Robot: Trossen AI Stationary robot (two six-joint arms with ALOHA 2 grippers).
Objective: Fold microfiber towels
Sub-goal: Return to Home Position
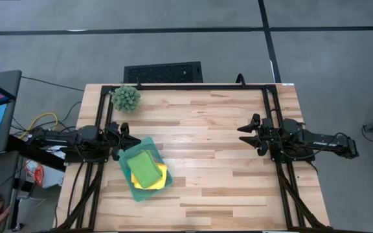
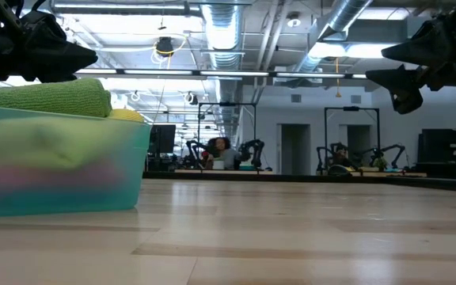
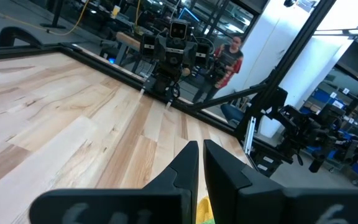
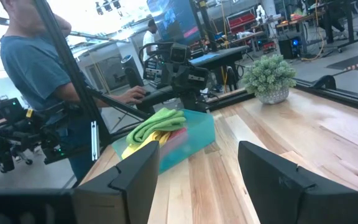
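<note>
A translucent teal tray (image 1: 125, 169) lies left of the table's middle and holds a stack of microfiber towels. The green towel (image 1: 146, 169) lies folded on top, with the yellow one (image 1: 163, 173) under it. A pink towel (image 4: 176, 134) shows below them in the right wrist view. My left gripper (image 1: 135, 138) hovers shut and level just beyond the tray's far left corner, touching nothing. My right gripper (image 1: 243, 134) hovers open and level near the table's right side, facing the tray, with nothing between its fingers.
A small spiky green ball plant (image 1: 126, 97) stands at the table's far left corner. Bare wood lies between the tray and my right gripper. A person (image 4: 39, 68) stands beyond the table's left side, and another person (image 3: 230, 57) beyond its right side.
</note>
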